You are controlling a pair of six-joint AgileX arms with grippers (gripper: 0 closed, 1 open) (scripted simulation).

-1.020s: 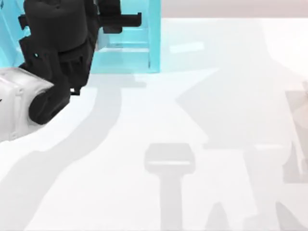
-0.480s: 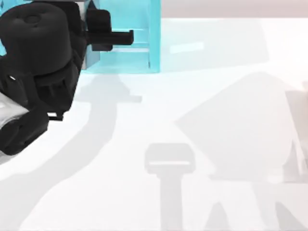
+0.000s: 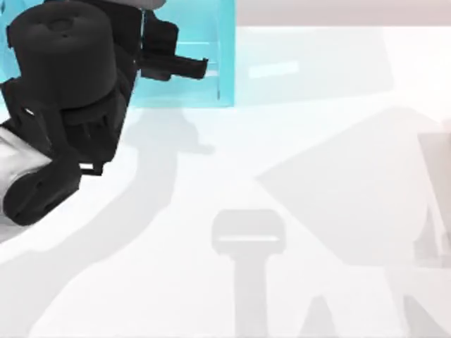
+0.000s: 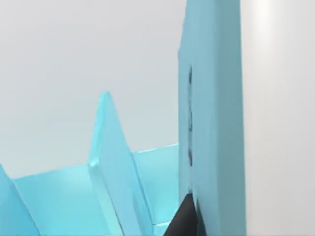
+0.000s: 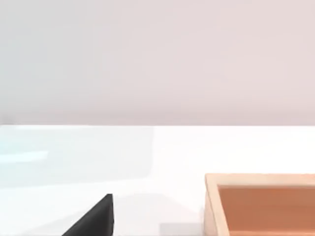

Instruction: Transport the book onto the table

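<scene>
In the left wrist view the book (image 4: pixel 214 113) stands very close, showing a teal cover and a white page edge. A black finger (image 4: pixel 184 221) of my left gripper presses flat against the cover. From above, my left gripper (image 3: pixel 169 53) reaches over the teal shelf unit (image 3: pixel 211 42) at the back left, shut on the book. The arm's bulky black wrist hides most of the book there. The table (image 3: pixel 317 176) is the glossy white surface spreading to the right and front. A dark part of my right gripper (image 5: pixel 96 219) hangs low over the table (image 5: pixel 147 162).
Teal dividers (image 4: pixel 110 167) of the shelf unit rise beside the book. A shallow wooden tray (image 5: pixel 261 201) lies on the table close to my right gripper. Grey shadows of the arms fall across the white surface.
My left wrist has swung toward the front left and looks larger from above. Over the last half second the gripper has edged slightly right above the shelf.
</scene>
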